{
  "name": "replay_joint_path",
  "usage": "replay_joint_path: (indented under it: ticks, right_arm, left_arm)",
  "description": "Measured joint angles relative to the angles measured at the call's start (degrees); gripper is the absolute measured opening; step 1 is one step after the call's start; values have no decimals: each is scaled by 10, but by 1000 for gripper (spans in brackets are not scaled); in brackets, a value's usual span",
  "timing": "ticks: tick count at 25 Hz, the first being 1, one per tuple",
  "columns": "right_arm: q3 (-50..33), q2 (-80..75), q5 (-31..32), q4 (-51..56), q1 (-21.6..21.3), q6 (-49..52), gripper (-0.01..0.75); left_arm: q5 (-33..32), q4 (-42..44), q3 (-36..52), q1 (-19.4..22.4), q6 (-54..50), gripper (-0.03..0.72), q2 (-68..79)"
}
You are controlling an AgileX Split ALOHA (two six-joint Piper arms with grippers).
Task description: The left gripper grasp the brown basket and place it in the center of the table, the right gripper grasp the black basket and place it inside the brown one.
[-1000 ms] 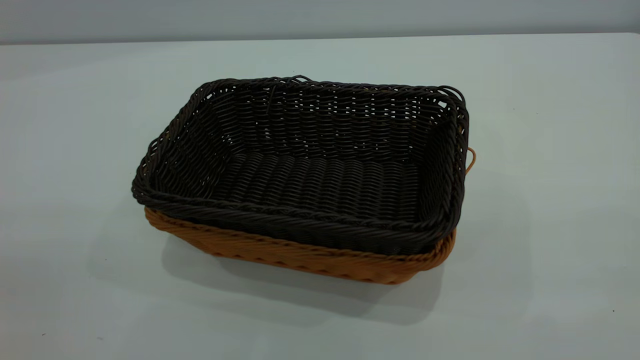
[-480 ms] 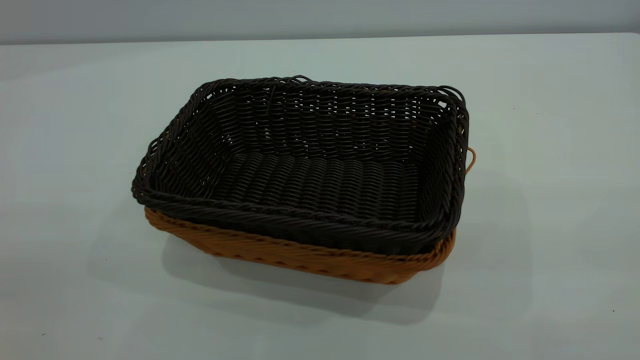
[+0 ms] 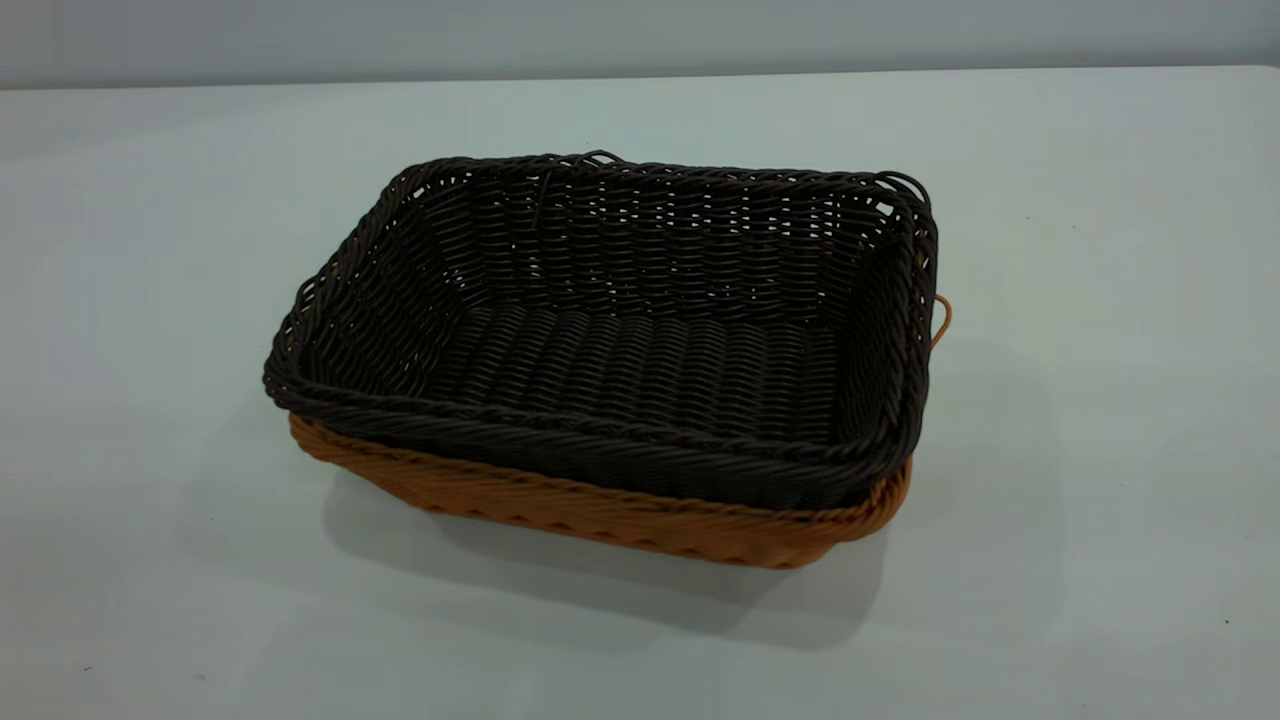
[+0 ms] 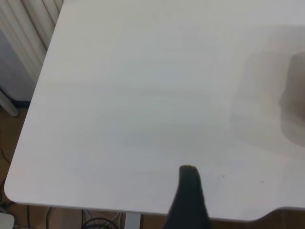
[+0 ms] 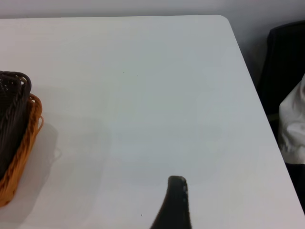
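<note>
Exterior view: your black basket point(image 3: 620, 330) sits nested inside the brown basket point(image 3: 620, 515) near the middle of the counter point(image 3: 1100, 500), its dark rim riding slightly above the orange-tan one. Only the brown basket's near wall and one loop handle at the far short end show. Neither arm appears here, so both look pulled well clear of the pair, and the task reads as done.

Left wrist view: you see your left gripper point(image 4: 189, 200) as a single dark fingertip over bare counter close to a corner edge, with cables on the floor below. No basket falls in this view, only a soft shadow far across the counter from the gripper. With one finger showing, you cannot tell how wide the gripper stands; nothing visible is held.

Right wrist view: your right gripper point(image 5: 175, 202) again shows one dark fingertip above open counter. The stacked baskets lie well apart from it, off to one side, where a corner of the black basket rests within the brown rim. Its opening cannot be judged either, and it carries nothing you can see.

The likely risk from here is small: an arm swinging back across the counter could clip the raised black rim and drag the stack off centre or tip the inner basket out.
</note>
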State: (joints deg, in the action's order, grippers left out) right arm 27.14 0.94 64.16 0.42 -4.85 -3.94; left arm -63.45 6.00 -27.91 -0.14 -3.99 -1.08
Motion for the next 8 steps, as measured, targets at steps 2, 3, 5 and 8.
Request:
replay_joint_path:
  ticks: [2, 3, 5, 8]
  right_arm:
    - [0, 0, 0, -1, 0, 0, 594]
    - [0, 0, 0, -1, 0, 0, 594]
    - [0, 0, 0, -4, 0, 0, 594]
    - [0, 0, 0, -4, 0, 0, 594]
  left_arm:
    - [0, 0, 0, 0, 0, 545, 0]
    - [0, 0, 0, 0, 0, 545, 0]
    - [0, 0, 0, 0, 0, 545, 0]
    - [0, 0, 0, 0, 0, 545, 0]
